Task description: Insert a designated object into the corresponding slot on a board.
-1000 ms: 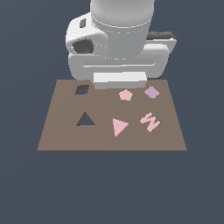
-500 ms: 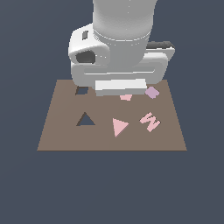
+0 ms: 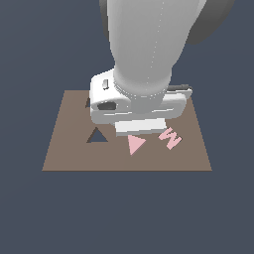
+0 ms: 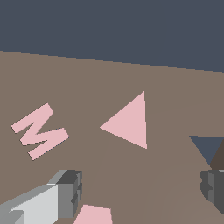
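Observation:
The pink triangle block [image 3: 135, 144] lies flat on the brown board [image 3: 64, 154], between the dark triangular slot [image 3: 97, 136] and the pink W-shaped piece [image 3: 170, 138]. The arm's white hand [image 3: 140, 106] hangs low over the board just behind the triangle and hides its own fingers in the exterior view. In the wrist view my gripper [image 4: 140, 190] is open and empty, with its fingers [image 4: 65, 192] wide apart. There the triangle [image 4: 131, 122] lies a little ahead of the fingertips, the slot [image 4: 210, 148] is beside one finger, and the board [image 4: 87, 83] fills most of the view.
The W-shaped piece [image 4: 39, 131] lies to one side of the triangle. The pink pentagon [image 4: 92, 215] shows at the picture's edge, between the fingers. In the exterior view the hand hides the pentagon and most of the four-sided hole [image 3: 88, 102].
The arm has come forward and down over the board. The hand now covers the pentagon and the back-right piece and stands just behind the triangle. The pieces have not moved.

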`<state>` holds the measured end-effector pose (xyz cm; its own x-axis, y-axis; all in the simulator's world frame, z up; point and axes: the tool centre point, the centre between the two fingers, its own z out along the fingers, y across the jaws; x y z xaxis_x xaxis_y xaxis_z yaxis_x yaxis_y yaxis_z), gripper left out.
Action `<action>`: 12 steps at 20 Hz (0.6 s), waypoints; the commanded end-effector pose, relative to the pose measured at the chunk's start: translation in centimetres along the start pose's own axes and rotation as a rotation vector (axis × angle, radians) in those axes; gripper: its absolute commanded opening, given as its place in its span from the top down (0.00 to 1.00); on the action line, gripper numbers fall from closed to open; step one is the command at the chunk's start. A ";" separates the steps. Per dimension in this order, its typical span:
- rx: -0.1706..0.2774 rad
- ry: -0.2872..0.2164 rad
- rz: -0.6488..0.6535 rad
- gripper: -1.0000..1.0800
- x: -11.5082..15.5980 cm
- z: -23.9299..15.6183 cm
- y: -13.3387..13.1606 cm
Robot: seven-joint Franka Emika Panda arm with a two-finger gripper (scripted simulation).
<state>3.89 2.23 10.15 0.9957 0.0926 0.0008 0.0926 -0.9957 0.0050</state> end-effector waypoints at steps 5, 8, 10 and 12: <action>0.004 0.000 -0.026 0.04 2.2 3.4 -0.5; 0.004 0.000 -0.033 0.04 2.9 4.3 -0.6; 0.005 -0.001 -0.037 0.04 3.2 4.7 -0.7; 0.005 -0.001 -0.039 0.04 3.4 5.0 -0.8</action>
<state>7.00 3.23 5.35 0.9916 0.1292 -0.0011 0.1292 -0.9916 0.0001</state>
